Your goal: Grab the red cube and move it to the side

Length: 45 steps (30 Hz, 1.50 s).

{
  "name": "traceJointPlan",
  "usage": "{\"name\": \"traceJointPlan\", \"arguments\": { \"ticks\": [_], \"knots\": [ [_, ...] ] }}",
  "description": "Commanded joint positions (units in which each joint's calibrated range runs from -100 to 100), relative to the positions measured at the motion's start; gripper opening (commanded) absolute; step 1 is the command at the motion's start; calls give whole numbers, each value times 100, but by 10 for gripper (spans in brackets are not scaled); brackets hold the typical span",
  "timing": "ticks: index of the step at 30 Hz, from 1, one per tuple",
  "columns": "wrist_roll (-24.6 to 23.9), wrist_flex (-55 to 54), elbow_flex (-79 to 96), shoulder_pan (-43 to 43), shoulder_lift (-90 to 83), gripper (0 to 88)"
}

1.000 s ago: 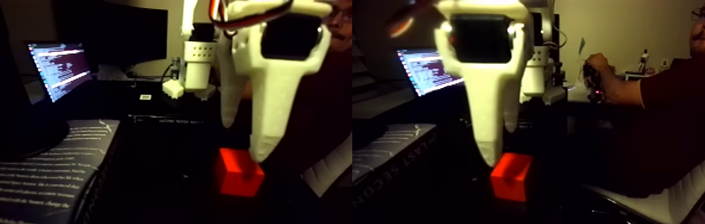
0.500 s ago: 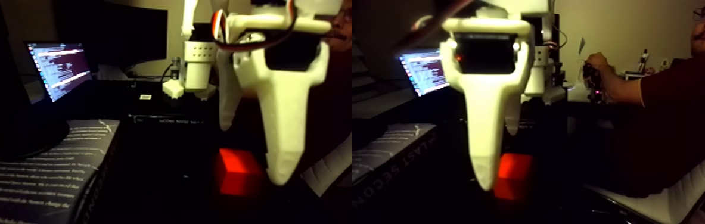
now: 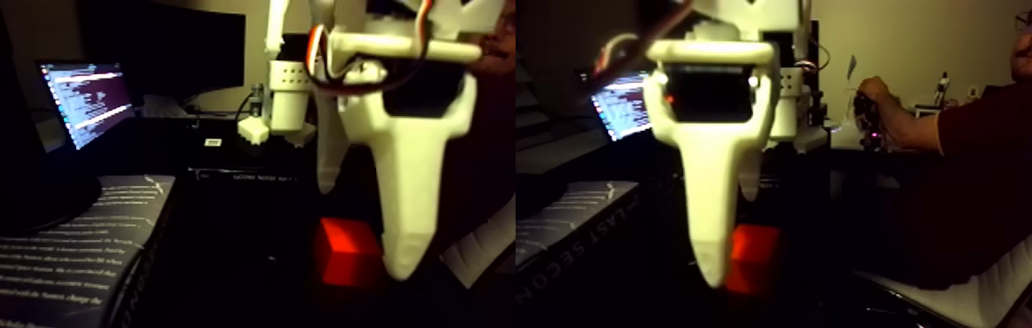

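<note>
Red-orange against the dark table [image 3: 261, 262], the red cube [image 3: 346, 253] sat low in the left half of the fixed view, which held two nearly equal pictures side by side. We saw the white hand [image 3: 361, 227] hanging over it from above, blurred. Its broad finger [image 3: 405, 201] came down just right of the cube, the tip overlapping the cube's right edge, while a thinner finger [image 3: 328, 148] ended higher up, above the cube's left side. The two tips stood apart with the cube below the gap, so we judged the hand released and holding nothing; whether the broad finger touched the cube we could not tell. Red and orange cables [image 3: 322, 61] looped around the wrist. Behind, a lit laptop screen [image 3: 86, 100] showed lines of text, and a dark book cover [image 3: 60, 253] with pale print lay at lower left. A second white arm base [image 3: 291, 96] stood further back on the table.

In the right half we saw the same hand from another angle, its broad finger [image 3: 710, 209] in front and covering the left part of the cube, which showed to its right near the tip. A person [image 3: 1002, 148] in a dark red shirt sat on a white chair [image 3: 1002, 288] at the right, one hand on a small device [image 3: 867, 113] on a table at the back.
</note>
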Motion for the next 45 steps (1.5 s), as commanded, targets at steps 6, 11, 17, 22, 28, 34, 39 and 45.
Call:
{"name": "traceJointPlan", "arguments": {
  "ticks": [6, 11, 17, 22, 28, 34, 39, 45],
  "knots": [
    [103, -144, -269, 172, 96, 392],
    [135, -186, -287, 263, 96, 392],
    [238, -144, -287, 230, 96, 392],
    [238, -170, -296, 205, 96, 392],
    [227, -144, -296, -86, 96, 392],
    [238, -212, -296, -153, 147, 392],
    [211, -220, -341, -320, 340, 392],
    [227, -220, -432, -295, 373, 392]
  ]
}}
